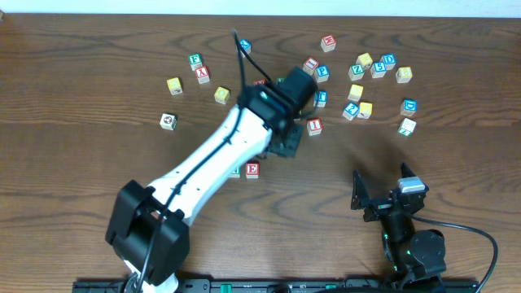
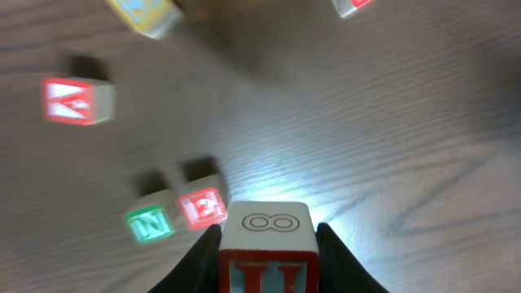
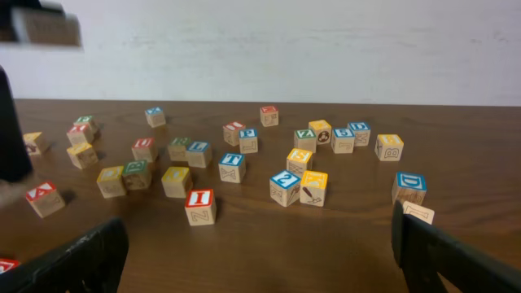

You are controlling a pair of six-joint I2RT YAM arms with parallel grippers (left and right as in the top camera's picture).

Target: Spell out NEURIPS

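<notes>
My left gripper (image 2: 269, 248) is shut on a wooden block with a red U (image 2: 267, 232) and holds it above the table. Just left of it, a green N block (image 2: 149, 224) and a red E block (image 2: 201, 207) lie side by side. In the overhead view the left gripper (image 1: 285, 144) is at mid-table. The red E block (image 1: 252, 169) lies just beside the left arm, and the N is mostly hidden under that arm. A red I block (image 1: 314, 126) lies to the right of the gripper and also shows in the right wrist view (image 3: 199, 205). My right gripper (image 3: 260, 260) is open and empty, low at the front right (image 1: 383, 197).
Several loose letter blocks are scattered across the back of the table, with a cluster at the back right (image 1: 364, 61) and a few at the back left (image 1: 195, 61). A black-and-white block (image 1: 168, 120) lies alone at the left. A red block (image 2: 77, 102) lies left of the held block.
</notes>
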